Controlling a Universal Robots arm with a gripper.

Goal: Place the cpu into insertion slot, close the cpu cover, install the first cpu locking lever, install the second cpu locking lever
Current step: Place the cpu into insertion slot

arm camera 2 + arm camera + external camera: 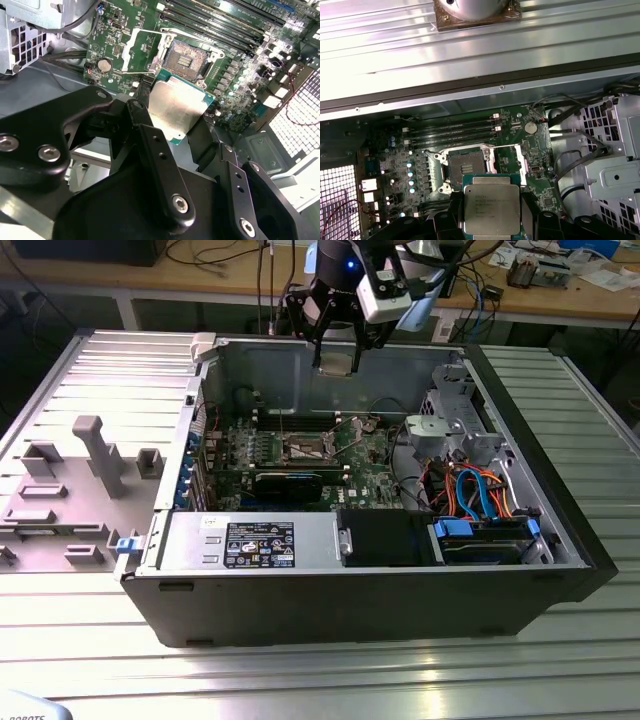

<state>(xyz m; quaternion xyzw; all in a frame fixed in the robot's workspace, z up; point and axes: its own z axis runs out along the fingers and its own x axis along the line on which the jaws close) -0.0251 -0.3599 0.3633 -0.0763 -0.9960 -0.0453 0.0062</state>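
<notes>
Hovering over the open case (330, 605), the gripper (336, 360) is clamped on the cpu (175, 107), holding it in the air above the motherboard (235, 85). The cpu cover (142, 50) stands flipped open just beside the empty insertion slot (187, 57). I judge 0 of 4 steps finished: seating, cover and 2 levers remain.

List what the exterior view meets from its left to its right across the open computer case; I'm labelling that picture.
Grey moulded panel → insertion slot → metal drive cage → black case wall.
</notes>
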